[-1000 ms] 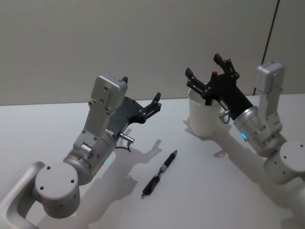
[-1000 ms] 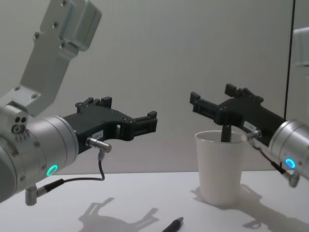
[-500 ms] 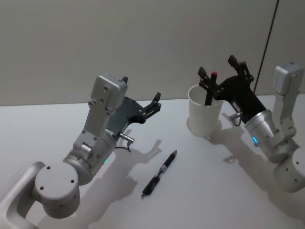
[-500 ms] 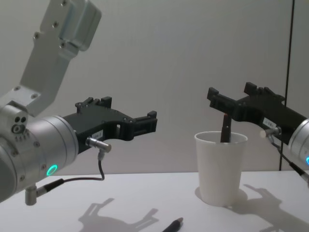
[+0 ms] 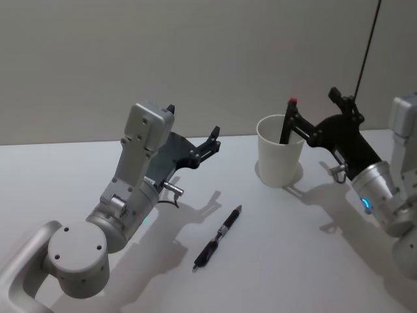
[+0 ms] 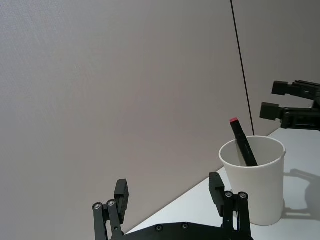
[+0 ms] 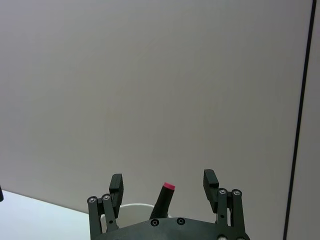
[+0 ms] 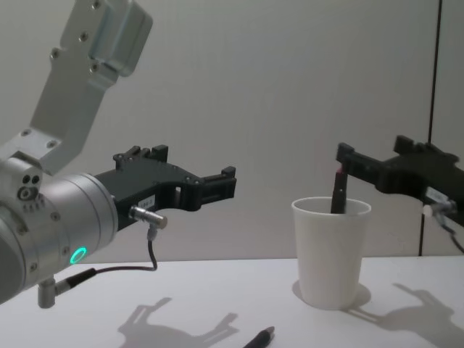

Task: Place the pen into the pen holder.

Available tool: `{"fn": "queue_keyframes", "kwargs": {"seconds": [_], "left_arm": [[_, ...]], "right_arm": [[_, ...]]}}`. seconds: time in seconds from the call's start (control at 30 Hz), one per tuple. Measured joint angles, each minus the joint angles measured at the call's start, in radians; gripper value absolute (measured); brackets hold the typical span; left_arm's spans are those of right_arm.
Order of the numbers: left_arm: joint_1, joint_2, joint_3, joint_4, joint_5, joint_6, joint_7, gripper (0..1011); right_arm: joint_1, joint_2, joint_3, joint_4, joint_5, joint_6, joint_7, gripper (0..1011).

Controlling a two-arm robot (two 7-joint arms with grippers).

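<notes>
The pen holder, a white paper cup (image 5: 280, 160) (image 8: 330, 254) (image 6: 252, 186), stands on the table at the back right. A black pen with a red end (image 5: 286, 122) (image 8: 338, 190) (image 6: 242, 142) (image 7: 163, 199) leans inside it, tip up above the rim. My right gripper (image 5: 318, 108) (image 8: 373, 155) (image 7: 163, 180) hovers open just right of the cup, clear of that pen. A second black pen (image 5: 218, 238) (image 8: 261, 338) lies flat on the table in the middle. My left gripper (image 5: 210, 140) (image 8: 217, 185) (image 6: 168, 189) hangs open in the air, left of the cup and beyond the lying pen.
The white table (image 5: 293, 261) ends at a plain grey wall. A dark vertical line (image 5: 366, 45) runs down the wall behind the right arm. The left arm's elbow and base (image 5: 78, 254) take up the near left.
My right gripper has drawn back to the right, away from the cup, leaving the red-ended pen standing in it. The left arm and the lying pen have not moved.
</notes>
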Motion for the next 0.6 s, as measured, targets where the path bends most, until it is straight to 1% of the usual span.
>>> {"fn": "queue_keyframes", "kwargs": {"seconds": [0.03, 0.23, 0.33, 0.53, 0.6], "left_arm": [[0.0, 0.0, 0.0, 0.0, 0.0, 0.0, 0.0, 1001], [0.0, 0.0, 0.0, 0.0, 0.0, 0.0, 0.0, 1001], [0.0, 0.0, 0.0, 0.0, 0.0, 0.0, 0.0, 1001], [0.0, 0.0, 0.0, 0.0, 0.0, 0.0, 0.0, 1001], [0.0, 0.0, 0.0, 0.0, 0.0, 0.0, 0.0, 1001]], "right_arm": [[0.0, 0.0, 0.0, 0.0, 0.0, 0.0, 0.0, 1001], [-0.06, 0.039, -0.002, -0.09, 0.013, 0.063, -0.043, 1001], [-0.081, 0.053, -0.002, -0.12, 0.018, 0.085, -0.058, 1002], [-0.139, 0.092, -0.004, -0.21, 0.032, 0.148, -0.099, 1002], [-0.153, 0.1, -0.004, -0.229, 0.035, 0.163, -0.109, 1001]]}}
